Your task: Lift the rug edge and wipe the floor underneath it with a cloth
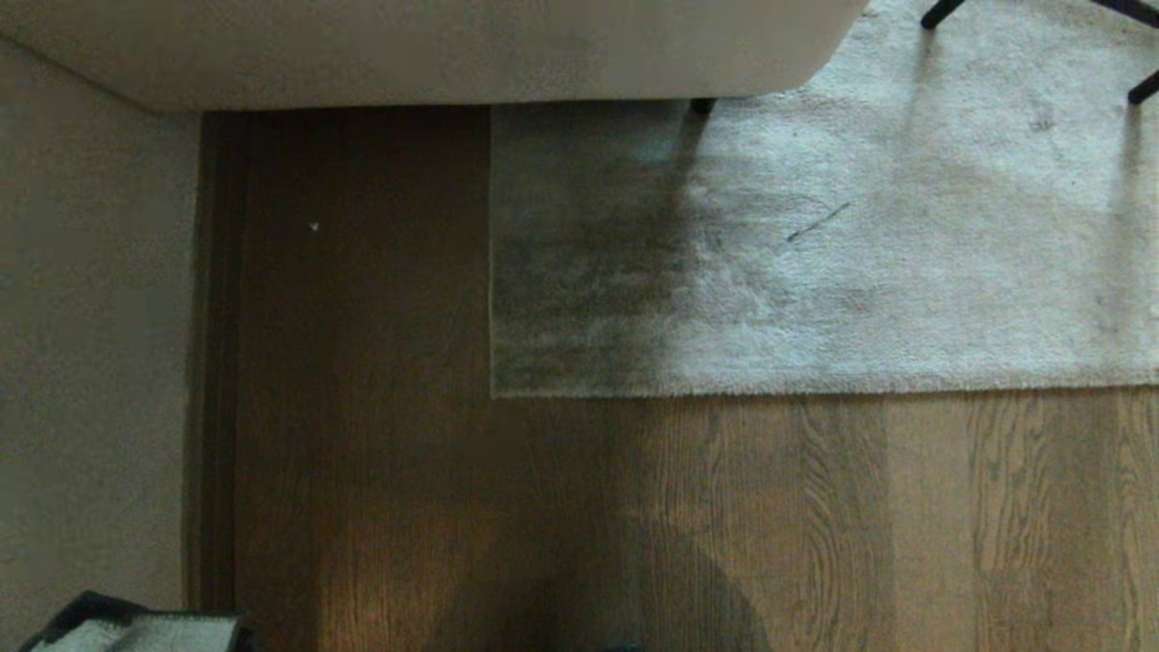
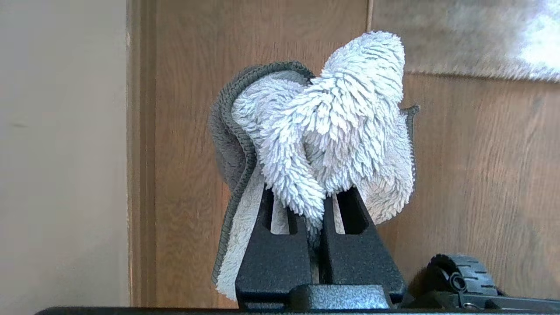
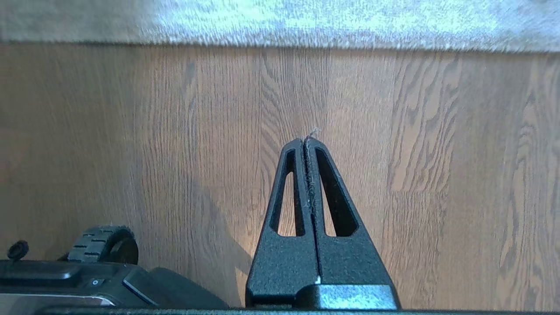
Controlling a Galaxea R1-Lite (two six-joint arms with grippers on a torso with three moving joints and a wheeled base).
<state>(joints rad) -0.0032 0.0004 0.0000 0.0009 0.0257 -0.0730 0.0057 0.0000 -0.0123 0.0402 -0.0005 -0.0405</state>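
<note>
The light-grey rug lies flat, and its rug edge (image 1: 815, 391) runs to a corner (image 1: 494, 393) on the brown wood floor (image 1: 815, 525). My left gripper (image 2: 317, 194) is shut on the fluffy pale-grey cloth (image 2: 337, 118), which bunches over the fingertips and hides them. The cloth's dark hem (image 1: 136, 627) shows in the head view's near left corner. My right gripper (image 3: 305, 141) is shut and empty above bare floor (image 3: 437, 175), with a few fibres at its tip. The rug edge (image 3: 306, 43) lies ahead of it, apart. The rug edge (image 2: 463, 73) also lies beyond the cloth.
A pale sofa (image 1: 435, 45) stands over the rug's far side, one dark foot (image 1: 702, 106) on the rug. Chair legs (image 1: 942, 13) stand at the far right. A light wall (image 1: 90, 317) with a brown skirting (image 1: 213, 362) bounds the left. The base's wheel (image 3: 103, 244) is near.
</note>
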